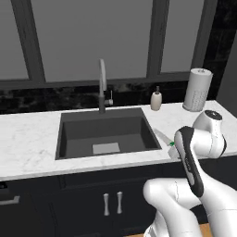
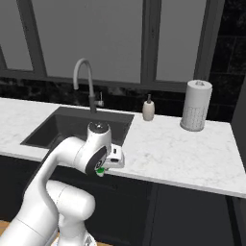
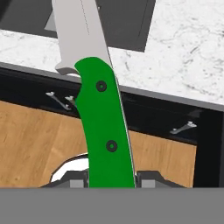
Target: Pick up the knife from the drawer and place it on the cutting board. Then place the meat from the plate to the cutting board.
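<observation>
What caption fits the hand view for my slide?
Gripper shut on the green-handled knife, blade pointing toward the sink.

The robot's big white arm is made of fat, round, smooth tubes that look shiny like plastic. A long black band runs along one rounded part, and a round grey cap with a dark ring sits on top of a joint. The small dark grey fingers are blocky with flat tops.
</observation>
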